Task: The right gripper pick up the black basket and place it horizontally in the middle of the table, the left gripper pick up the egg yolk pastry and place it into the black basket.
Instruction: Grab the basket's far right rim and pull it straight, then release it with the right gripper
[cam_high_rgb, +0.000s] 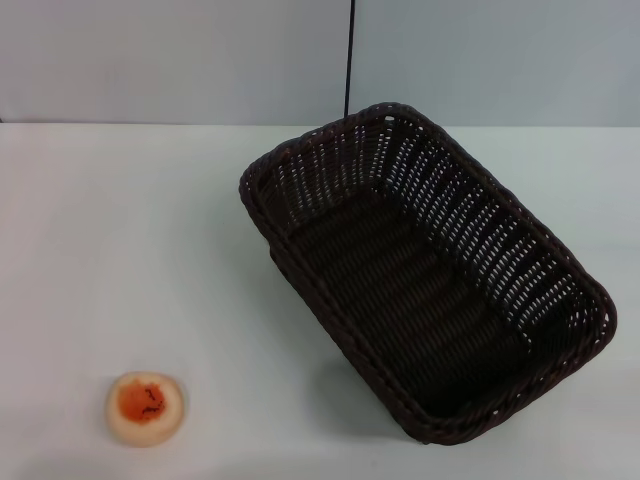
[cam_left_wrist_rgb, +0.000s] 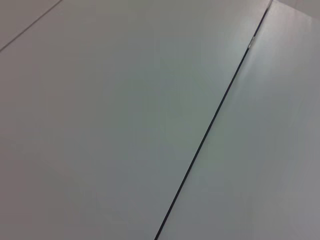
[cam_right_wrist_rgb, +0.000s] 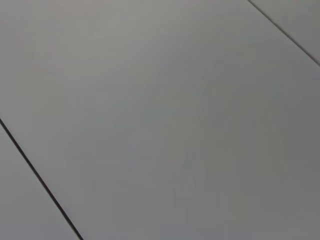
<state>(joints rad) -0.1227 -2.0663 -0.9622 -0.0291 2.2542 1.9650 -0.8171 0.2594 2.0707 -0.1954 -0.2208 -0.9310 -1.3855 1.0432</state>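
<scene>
**Nothing to read here**

You're not getting any readable text, labels, brands or numbers in any of the three views. The black basket (cam_high_rgb: 425, 285) is showing plain weave, the egg yolk pastry (cam_high_rgb: 145, 406) is showing only dark specks that aren't forming letters, and the table (cam_high_rgb: 120, 250) is looking bare white. Both wrist views are showing blank grey panels with thin dark seams.

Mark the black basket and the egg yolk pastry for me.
black basket (cam_high_rgb: 400, 290): head view, woven floor inside the basket.
egg yolk pastry (cam_high_rgb: 144, 402): head view, orange-red centre of the bun.
</scene>
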